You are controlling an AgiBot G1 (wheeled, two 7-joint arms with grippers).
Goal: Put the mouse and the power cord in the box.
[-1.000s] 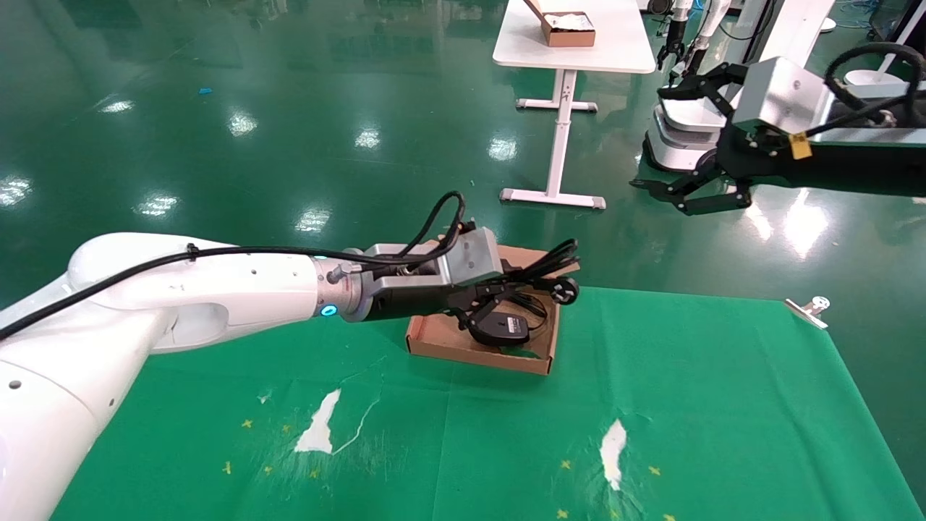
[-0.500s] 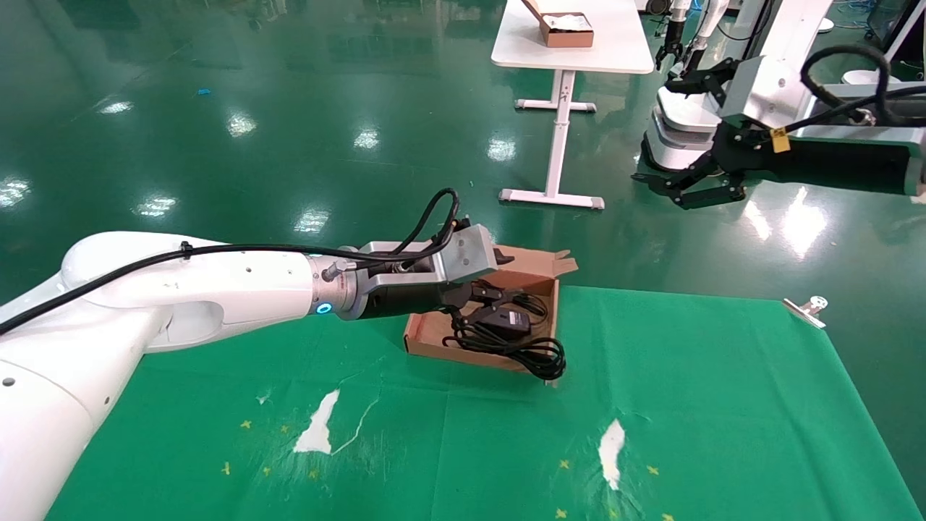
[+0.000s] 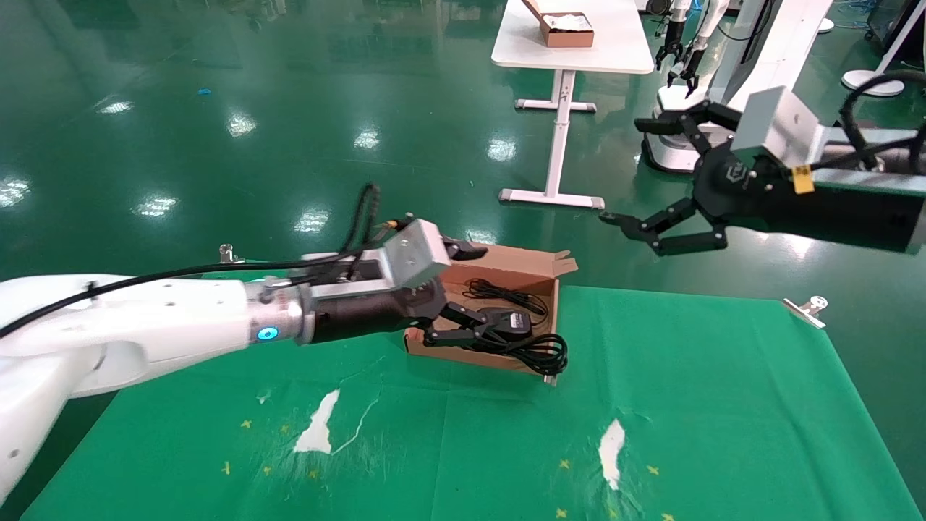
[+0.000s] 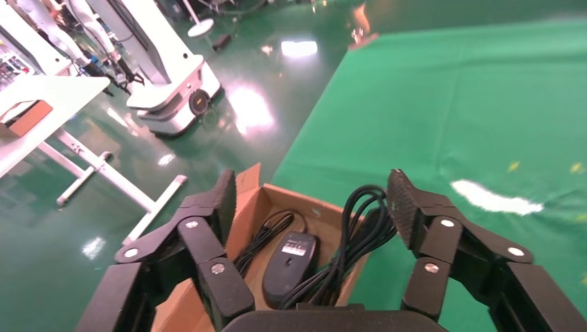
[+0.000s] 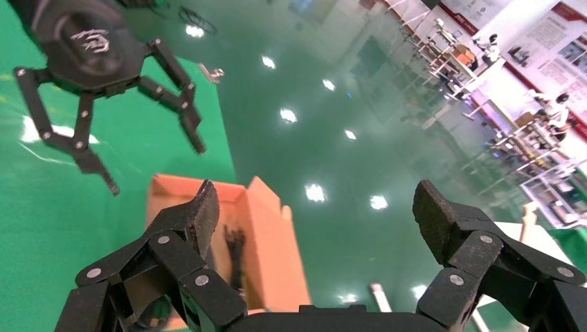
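Observation:
The brown box (image 3: 510,268) stands open on the green cloth, near its far edge. The black mouse (image 3: 508,319) lies inside it, label up, with its thin cable (image 3: 499,291) bundled behind it. The power cord (image 3: 541,354) lies partly in the box, its coil hanging over the front right corner. My left gripper (image 3: 481,293) is open over the left side of the box and holds nothing. The left wrist view shows the mouse (image 4: 291,266) and the power cord (image 4: 360,228) beyond the left gripper (image 4: 313,190). My right gripper (image 3: 626,172) hangs open above the floor, right of and beyond the box.
A white table (image 3: 579,54) with a small box (image 3: 566,30) stands far back, and a robot base (image 3: 680,145) is to its right. Metal clips (image 3: 810,307) hold the cloth's far edge. White worn patches (image 3: 318,427) mark the near cloth.
The left gripper opened and let go of the power cord, which dropped onto the box's front right corner. The left arm then drew back leftward. The right gripper turned and shifted slightly left.

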